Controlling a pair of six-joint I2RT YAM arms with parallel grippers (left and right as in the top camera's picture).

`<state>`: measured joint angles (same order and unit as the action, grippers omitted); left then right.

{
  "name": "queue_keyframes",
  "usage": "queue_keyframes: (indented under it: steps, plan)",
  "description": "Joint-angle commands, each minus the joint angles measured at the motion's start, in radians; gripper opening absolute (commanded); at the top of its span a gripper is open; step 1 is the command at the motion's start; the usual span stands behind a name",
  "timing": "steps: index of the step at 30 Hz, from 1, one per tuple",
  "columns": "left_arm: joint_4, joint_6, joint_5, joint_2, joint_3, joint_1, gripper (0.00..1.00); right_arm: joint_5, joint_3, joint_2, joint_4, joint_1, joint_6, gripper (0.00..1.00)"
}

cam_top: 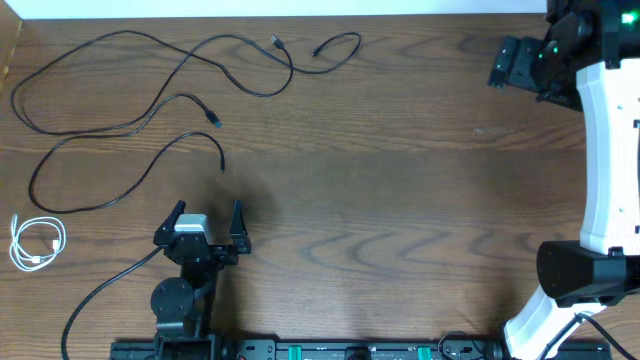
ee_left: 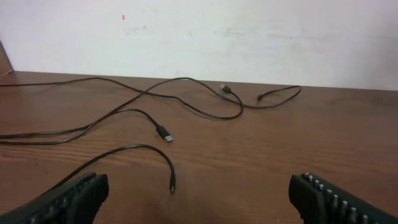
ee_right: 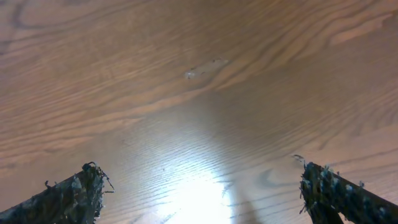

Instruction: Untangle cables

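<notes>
- Left hand first: what is it doing?
- Its two fingers stand wide apart with nothing between them, well above the dark brown wooden worktop. The right hand, far off to that side, is spread just as wide over bare wood and holds nothing.
- And the cables?
- One is the short white cord, bundled in a small coil off to the left hand's left and well apart from everything else. Just ahead of the fingers lies the loose tip of one thin black cord. A little farther ahead sits the flat plug of the same black cord.
- Beyond that?
- Farther ahead the long black cords sweep in wide loops toward the worktop's back edge. Two more small plug ends lie near each other, ahead and to the right.
- So how far along is it?
- Partly done, I'd judge. The white one looks separated. The black ones are spread out rather than knotted, but they cross each other in at least two places ahead and to the left, so they have yet to be pulled clear of one another. I cannot tell for sure how many black cords there are.
</notes>
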<state>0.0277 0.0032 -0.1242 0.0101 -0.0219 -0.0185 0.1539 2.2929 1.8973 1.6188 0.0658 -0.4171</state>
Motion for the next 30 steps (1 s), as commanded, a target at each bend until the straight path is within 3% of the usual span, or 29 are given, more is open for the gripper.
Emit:
queue_keyframes:
  steps: [1, 14, 23, 30]
  plan:
    - [0.035, -0.005, -0.002, -0.006, 0.018, 0.003, 0.98, 0.008, -0.004, -0.002, 0.001, 0.029, -0.012, 0.99]
    - [0.035, -0.005, -0.002, -0.006, 0.018, 0.003, 0.98, 0.169, -0.004, -0.142, -0.033, 0.169, -0.001, 0.99]
    - [0.035, -0.004, -0.002, -0.006, 0.018, 0.003, 0.98, 0.167, -0.01, -0.287, -0.037, 0.196, 0.036, 0.99]
    - [0.035, -0.004, -0.002, -0.006, 0.018, 0.003, 0.98, 0.15, -0.213, -0.435, -0.115, 0.196, 0.036, 0.99]
